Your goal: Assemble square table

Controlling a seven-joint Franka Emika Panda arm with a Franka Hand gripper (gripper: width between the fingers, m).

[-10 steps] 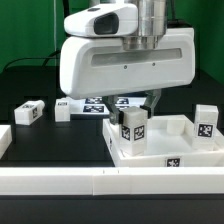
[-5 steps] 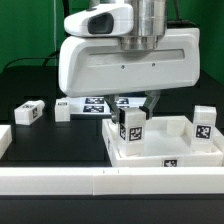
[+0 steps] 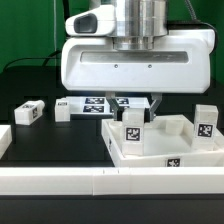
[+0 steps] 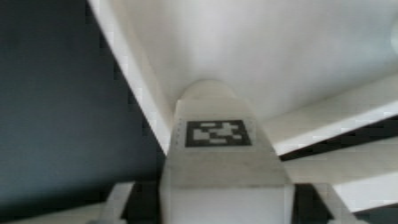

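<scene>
When we hold this moment against the second before it, two things have changed. The fingers of the hand point(image 3: 135, 107) have come nearer to each other, and its wide white body has turned a little above the table top point(image 3: 140, 158). The jaws now stand only as wide as the upright leg point(image 4: 219, 140). As far as the wrist view shows, they are closed on it: the leg fills the space between the fingers, with its tag toward the camera.

In the exterior view this leg stands in the eight o'clock corner of the table top, and its tagged face looks slightly turned compared with before. The table top itself lies on the dark surface point(image 3: 30, 78) at about four o'clock of that view. A second leg point(image 3: 205, 122) stands upright at its three o'clock corner. Two loose legs point(image 3: 28, 112) lie well apart from it at nine o'clock, near the marker board point(image 3: 100, 103). The border rail point(image 3: 60, 182) runs along six o'clock.

We judge that this grip is taken to screw the leg into its socket. Whether the leg is already fully seated, we cannot tell. The two loose legs are not yet mounted.
</scene>
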